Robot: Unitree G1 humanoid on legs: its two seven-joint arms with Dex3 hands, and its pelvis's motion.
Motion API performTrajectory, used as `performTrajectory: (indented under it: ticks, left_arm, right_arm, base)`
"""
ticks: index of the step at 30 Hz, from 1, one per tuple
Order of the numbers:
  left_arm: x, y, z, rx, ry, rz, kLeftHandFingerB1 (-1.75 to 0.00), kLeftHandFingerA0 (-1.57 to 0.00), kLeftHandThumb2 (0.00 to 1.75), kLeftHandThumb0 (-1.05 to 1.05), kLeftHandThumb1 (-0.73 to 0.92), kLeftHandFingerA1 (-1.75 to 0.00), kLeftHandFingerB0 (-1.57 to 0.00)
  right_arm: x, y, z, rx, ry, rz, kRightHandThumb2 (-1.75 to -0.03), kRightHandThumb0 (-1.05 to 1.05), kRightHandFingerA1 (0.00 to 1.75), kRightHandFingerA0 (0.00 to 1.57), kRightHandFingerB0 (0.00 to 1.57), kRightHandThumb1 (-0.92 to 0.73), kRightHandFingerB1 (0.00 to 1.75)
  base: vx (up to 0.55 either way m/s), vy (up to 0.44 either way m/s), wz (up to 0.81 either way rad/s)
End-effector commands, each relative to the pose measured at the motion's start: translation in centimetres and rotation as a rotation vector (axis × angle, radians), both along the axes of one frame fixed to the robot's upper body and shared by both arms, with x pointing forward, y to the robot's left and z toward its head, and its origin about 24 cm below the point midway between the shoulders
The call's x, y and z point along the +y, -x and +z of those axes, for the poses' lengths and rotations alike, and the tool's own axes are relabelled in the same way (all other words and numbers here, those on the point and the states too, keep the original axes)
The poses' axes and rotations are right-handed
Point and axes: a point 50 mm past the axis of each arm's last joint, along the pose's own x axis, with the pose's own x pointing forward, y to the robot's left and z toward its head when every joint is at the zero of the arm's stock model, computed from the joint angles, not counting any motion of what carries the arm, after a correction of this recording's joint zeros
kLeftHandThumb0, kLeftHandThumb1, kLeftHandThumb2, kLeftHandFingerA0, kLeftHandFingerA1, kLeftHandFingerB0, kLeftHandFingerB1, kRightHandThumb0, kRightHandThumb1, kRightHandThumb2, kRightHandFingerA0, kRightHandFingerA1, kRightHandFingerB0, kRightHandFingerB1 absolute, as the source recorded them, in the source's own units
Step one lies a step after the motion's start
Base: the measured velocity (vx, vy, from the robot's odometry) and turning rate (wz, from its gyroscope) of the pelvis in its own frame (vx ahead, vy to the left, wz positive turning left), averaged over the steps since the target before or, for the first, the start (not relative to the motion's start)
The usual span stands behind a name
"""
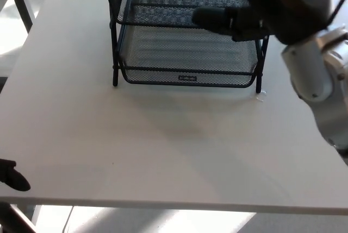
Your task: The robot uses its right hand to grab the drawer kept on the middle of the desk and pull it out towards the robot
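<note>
One hand [255, 13] above drawer [187, 54]

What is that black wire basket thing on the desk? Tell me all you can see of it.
The black mesh drawer rack is a metal frame with thin upright legs holding stacked wire-mesh trays. The bottom tray has a small label on its front rim. It stands upright at the white desk's far middle, its top cut off. The robot's right hand is in front of the upper tray's front edge; contact is unclear.
</note>
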Motion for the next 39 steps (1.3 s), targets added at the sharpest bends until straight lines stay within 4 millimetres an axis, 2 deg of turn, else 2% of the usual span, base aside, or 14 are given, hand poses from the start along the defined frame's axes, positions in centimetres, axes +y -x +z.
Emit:
performTrajectory:
  ticks: [1, 2, 6, 7, 14, 15, 17, 20, 23, 24, 27, 34, 35, 39]
  left_arm:
    - [-0.2, -0.1, 0.0, 0.002, -0.010, -0.017, -0.59, -0.79, 0.57, -0.29, 0.56, -0.88, -0.83]
    - [-0.2, -0.3, 0.2, 0.001, -0.016, -0.014, -0.59, -0.79, 0.57, -0.29, 0.56, -0.88, -0.82]
    - [-0.2, -0.3, 0.2, 0.009, -0.014, -0.008, -0.57, -0.80, 0.57, -0.29, 0.56, -0.87, -0.82]
    - [-0.2, -0.3, 0.2, 0.004, -0.012, -0.013, -0.58, -0.80, 0.57, -0.29, 0.56, -0.87, -0.83]
    - [-0.3, -0.4, 0.2, 0.001, -0.009, -0.014, -0.58, -0.79, 0.57, -0.28, 0.55, -0.87, -0.83]
    - [-0.3, -0.4, 0.2, -0.004, -0.005, -0.014, -0.58, -0.80, 0.57, -0.29, 0.55, -0.88, -0.83]
    - [-0.3, -0.4, 0.2, -0.004, -0.011, -0.014, -0.58, -0.80, 0.57, -0.29, 0.55, -0.87, -0.83]
    - [-0.3, -0.4, 0.2, -0.006, -0.009, -0.018, -0.58, -0.80, 0.57, -0.28, 0.55, -0.88, -0.83]
    - [-0.4, -0.6, 0.4, -0.012, -0.019, -0.027, -0.59, -0.80, 0.57, -0.29, 0.55, -0.88, -0.83]
    - [-0.4, -0.7, 0.5, -0.011, -0.019, -0.023, -0.58, -0.79, 0.57, -0.29, 0.56, -0.89, -0.82]
    - [-0.5, -0.8, 0.6, -0.010, -0.032, -0.030, -0.58, -0.78, 0.57, -0.31, 0.57, -0.87, -0.81]
    - [-0.5, -0.9, 0.8, -0.012, -0.032, -0.038, -0.57, -0.78, 0.57, -0.30, 0.57, -0.86, -0.81]
    - [-0.5, -0.9, 0.8, -0.012, -0.030, -0.038, -0.58, -0.78, 0.58, -0.31, 0.57, -0.87, -0.81]
    - [-0.6, -1.1, 1.1, -0.022, -0.041, -0.044, -0.59, -0.78, 0.57, -0.31, 0.57, -0.88, -0.81]
  right_arm:
    - [1.2, -1.0, -0.7, 0.009, 0.082, 0.002, -0.59, -0.84, 0.48, 0.14, 0.16, -0.59, 0.36]
    - [1.3, -1.5, -1.1, 0.043, 0.115, -0.004, -0.91, -0.41, 0.53, 0.02, 0.00, -0.23, 0.51]
    - [1.4, -2.1, -1.7, 0.062, 0.166, -0.022, -0.92, -0.42, 0.52, 0.01, 0.00, -0.22, 0.51]
    - [1.5, -2.6, -2.3, 0.080, 0.190, -0.026, -0.60, -0.90, 0.49, 0.13, 0.12, -0.63, 0.39]
    - [0.4, -5.3, -4.3, 0.181, 0.267, -0.131, -0.59, -0.89, 0.50, 0.12, 0.13, -0.61, 0.37]
    - [0.0, -5.9, -4.6, 0.204, 0.286, -0.163, -0.90, -0.41, 0.54, 0.02, 0.00, -0.20, 0.51]
    - [-0.2, -6.4, -4.8, 0.240, 0.291, -0.190, -0.59, -0.89, 0.46, 0.06, 0.10, -0.59, 0.36]
    - [-0.4, -6.8, -5.1, 0.257, 0.289, -0.205, -0.90, -0.83, 0.45, 0.04, 0.07, -0.46, 0.40]
    - [-1.0, -7.5, -5.4, 0.317, 0.267, -0.240, -0.57, -0.87, 0.33, 0.00, 0.07, -0.51, 0.36]
    - [-1.1, -7.6, -5.3, 0.336, 0.260, -0.248, -0.89, -0.73, 0.25, 0.00, 0.05, -0.41, 0.37]
    - [-1.5, -8.0, -5.8, 0.358, 0.288, -0.292, -0.89, -0.78, 0.17, 0.00, 0.05, -0.46, 0.26]
    - [-2.1, -8.8, -7.3, 0.180, 0.383, -0.469, -0.85, -0.73, 0.38, 0.09, 0.00, -0.43, 0.26]
    - [-2.1, -8.8, -7.3, 0.170, 0.379, -0.473, -0.57, -0.70, 0.44, 0.09, 0.02, -0.52, 0.31]
    - [-2.0, -8.9, -7.3, 0.069, 0.396, -0.485, -0.81, -0.71, 0.64, 0.42, 0.17, -0.41, 0.50]
  base:
    - [0.00, 0.000, 0.00]
    - [0.00, 0.000, 0.00]
    - [0.00, 0.000, 0.00]
    - [0.00, 0.000, 0.00]
    - [0.00, 0.000, 0.00]
    - [0.00, 0.000, 0.00]
    - [0.00, 0.000, 0.00]
    - [0.00, 0.000, 0.00]
    - [0.00, 0.000, 0.00]
    - [0.00, 0.000, 0.00]
    - [0.00, 0.000, 0.00]
    - [0.00, 0.000, 0.00]
    - [0.00, 0.000, 0.00]
    - [0.00, 0.000, 0.00]
